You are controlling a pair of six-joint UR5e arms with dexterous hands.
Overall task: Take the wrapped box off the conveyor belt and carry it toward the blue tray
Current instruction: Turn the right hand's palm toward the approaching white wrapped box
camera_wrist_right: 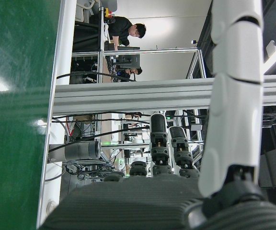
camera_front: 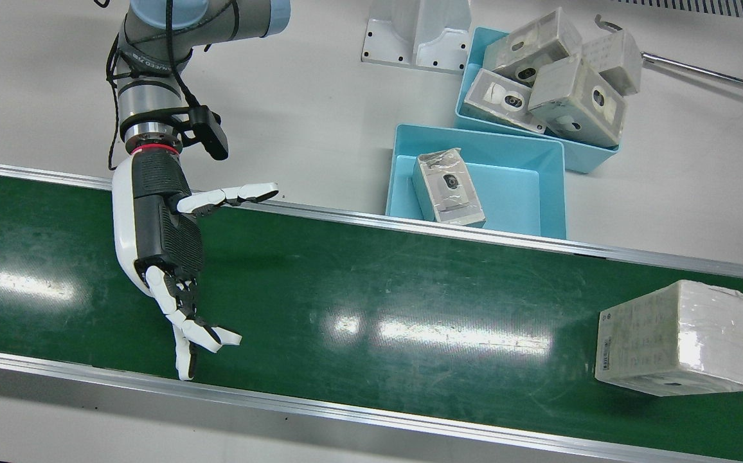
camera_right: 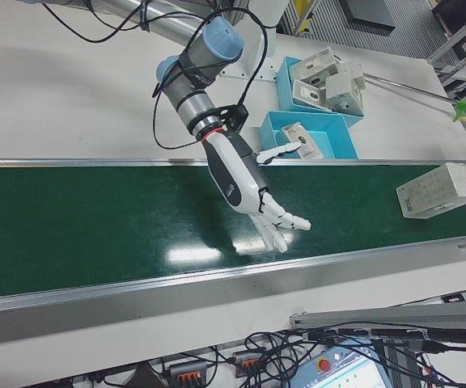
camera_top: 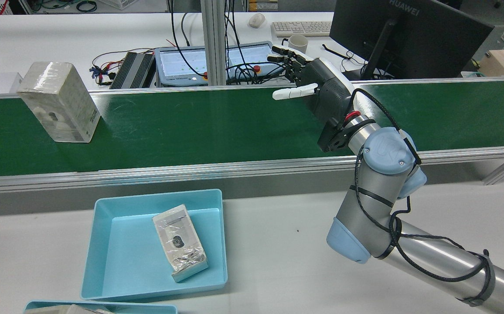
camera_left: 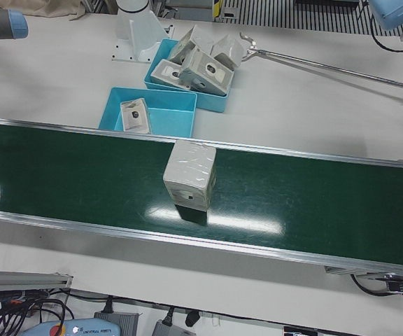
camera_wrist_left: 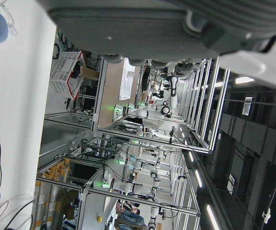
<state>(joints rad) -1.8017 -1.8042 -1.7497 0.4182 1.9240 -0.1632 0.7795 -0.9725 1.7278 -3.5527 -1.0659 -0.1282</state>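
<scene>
The wrapped box (camera_front: pixel 680 337) stands on the green conveyor belt (camera_front: pixel 378 289), near the end on the robot's left; it also shows in the rear view (camera_top: pixel 58 102), the left-front view (camera_left: pixel 189 175) and the right-front view (camera_right: pixel 443 190). My right hand (camera_front: pixel 162 244) hovers over the belt well apart from the box, open and empty, fingers spread (camera_top: pixel 321 89) (camera_right: pixel 245 182). The blue tray (camera_front: pixel 403 138) sits beside the belt and holds one small wrapped box (camera_front: pixel 447 186). My left hand (camera_wrist_left: pixel 143 28) shows only as a dark palm edge in its own view.
A second blue tray (camera_front: pixel 577 157) behind the first holds several wrapped boxes (camera_front: pixel 551 77). A white bracket (camera_front: pixel 416 32) stands next to it. A long metal rod (camera_left: pixel 327 66) lies on the white table. Aluminium rails (camera_front: pixel 410 225) edge the belt.
</scene>
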